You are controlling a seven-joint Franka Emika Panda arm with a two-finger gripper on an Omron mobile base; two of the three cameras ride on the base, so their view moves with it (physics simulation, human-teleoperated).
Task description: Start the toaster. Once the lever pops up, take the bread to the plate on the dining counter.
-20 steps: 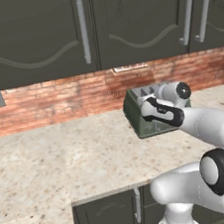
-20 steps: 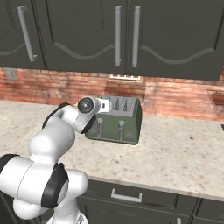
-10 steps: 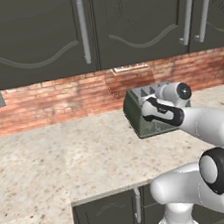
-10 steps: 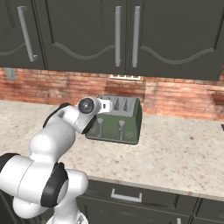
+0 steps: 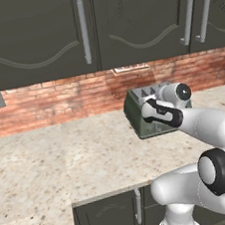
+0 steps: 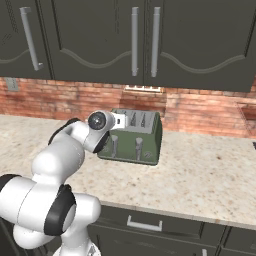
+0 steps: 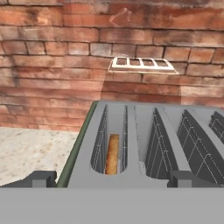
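The beige speckled stone wall counter (image 6: 210, 175) carries the boxy dark olive-green toaster (image 6: 145, 137) against its back edge, by the brick wall. The two-finger gripper (image 7: 109, 177) hovers over the toaster's slotted top, jaws wide and empty. The brown bread slice (image 7: 113, 154) sits deep in one slot. The lever seems unpressed, so probably every step remains.

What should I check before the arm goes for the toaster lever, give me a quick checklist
1. Bread seated in a slot of the toaster: ok, in the leftmost slot in the hand view.
2. Gripper open: ok, fingers spread wide.
3. Nothing held: ok.
4. Hand at the toaster: ok, close over its top.
5. Levers reachable: ok, two on the front face, unobstructed.
6. Lever up or down: cannot tell.
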